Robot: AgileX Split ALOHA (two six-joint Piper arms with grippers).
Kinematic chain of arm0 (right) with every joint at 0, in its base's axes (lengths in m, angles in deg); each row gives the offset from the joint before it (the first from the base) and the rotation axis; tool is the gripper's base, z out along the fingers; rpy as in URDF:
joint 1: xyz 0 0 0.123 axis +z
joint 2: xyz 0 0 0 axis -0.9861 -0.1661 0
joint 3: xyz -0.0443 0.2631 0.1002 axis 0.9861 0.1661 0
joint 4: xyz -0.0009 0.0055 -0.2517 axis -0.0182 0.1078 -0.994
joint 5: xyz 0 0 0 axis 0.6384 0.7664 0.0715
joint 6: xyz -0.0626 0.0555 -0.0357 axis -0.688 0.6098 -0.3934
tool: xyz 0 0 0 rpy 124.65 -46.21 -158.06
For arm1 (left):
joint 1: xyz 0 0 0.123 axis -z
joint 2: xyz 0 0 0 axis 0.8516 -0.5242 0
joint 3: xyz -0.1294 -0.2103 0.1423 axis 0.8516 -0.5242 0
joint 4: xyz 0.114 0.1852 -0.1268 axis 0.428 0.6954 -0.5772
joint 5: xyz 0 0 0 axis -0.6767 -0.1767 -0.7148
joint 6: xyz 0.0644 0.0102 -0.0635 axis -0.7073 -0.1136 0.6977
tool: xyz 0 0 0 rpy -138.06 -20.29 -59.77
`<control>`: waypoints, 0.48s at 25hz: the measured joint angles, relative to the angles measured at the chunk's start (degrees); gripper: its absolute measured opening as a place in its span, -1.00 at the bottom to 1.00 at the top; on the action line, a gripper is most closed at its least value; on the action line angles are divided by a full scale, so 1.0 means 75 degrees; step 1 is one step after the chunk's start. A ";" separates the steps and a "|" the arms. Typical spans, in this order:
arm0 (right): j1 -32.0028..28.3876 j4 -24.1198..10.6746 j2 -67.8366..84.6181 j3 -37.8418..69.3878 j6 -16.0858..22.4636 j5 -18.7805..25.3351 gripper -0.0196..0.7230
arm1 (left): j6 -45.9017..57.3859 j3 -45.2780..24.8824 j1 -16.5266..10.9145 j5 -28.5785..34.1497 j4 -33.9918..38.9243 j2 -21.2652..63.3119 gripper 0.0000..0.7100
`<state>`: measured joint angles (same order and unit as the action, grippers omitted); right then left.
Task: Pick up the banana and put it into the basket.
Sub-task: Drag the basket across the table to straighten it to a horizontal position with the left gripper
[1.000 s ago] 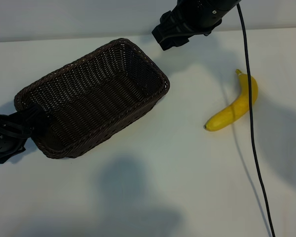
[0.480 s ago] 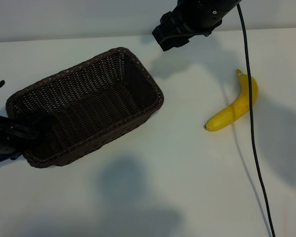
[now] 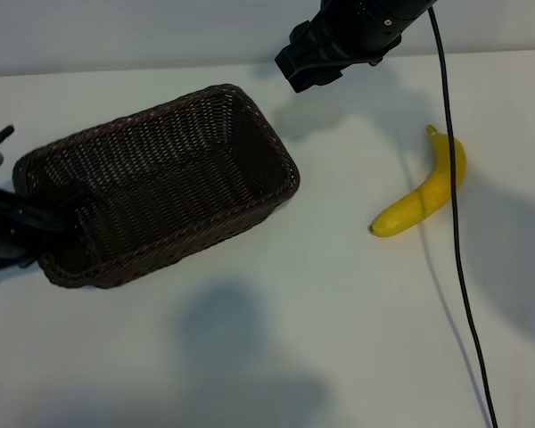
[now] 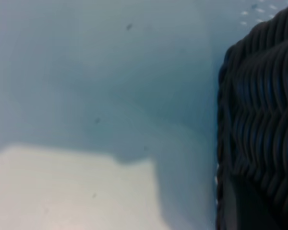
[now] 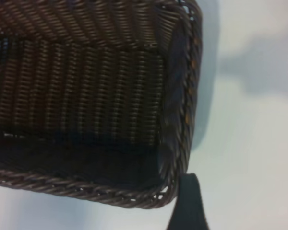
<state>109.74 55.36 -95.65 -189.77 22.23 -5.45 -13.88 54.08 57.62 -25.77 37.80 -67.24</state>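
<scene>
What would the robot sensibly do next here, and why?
Probably send the right gripper across to the banana. The banana lies alone on the table, well clear of the basket, whose end wall the left gripper is at; the basket is empty.

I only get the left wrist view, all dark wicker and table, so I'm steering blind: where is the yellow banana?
Observer: The curved yellow banana lies on the white table, well clear of the right end of the dark brown wicker basket, with nothing gripping it.
Operator: Where on the basket is my arm?
Observer: The left gripper is at the basket's left short end, the one farthest from the banana.
Operator: And the other arm?
Observer: The right gripper hovers open near the basket's far right corner, not over the banana.
</scene>
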 joint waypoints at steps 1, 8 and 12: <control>0.0000 0.0000 0.0000 0.0000 0.0000 0.0000 0.57 | -0.0124 0.0161 0.0000 0.0134 0.0017 0.0000 -0.53; 0.0000 -0.0008 0.0000 0.0000 0.0007 0.0000 0.57 | -0.1495 0.1208 0.0000 0.1238 -0.0321 -0.0041 -0.53; 0.0000 -0.0014 0.0000 0.0000 0.0007 0.0000 0.57 | -0.2399 0.1657 0.0000 0.1631 -0.0902 -0.0040 -0.53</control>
<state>109.74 55.25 -95.65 -189.77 22.28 -5.45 -31.88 66.51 57.62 -13.54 31.04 -67.54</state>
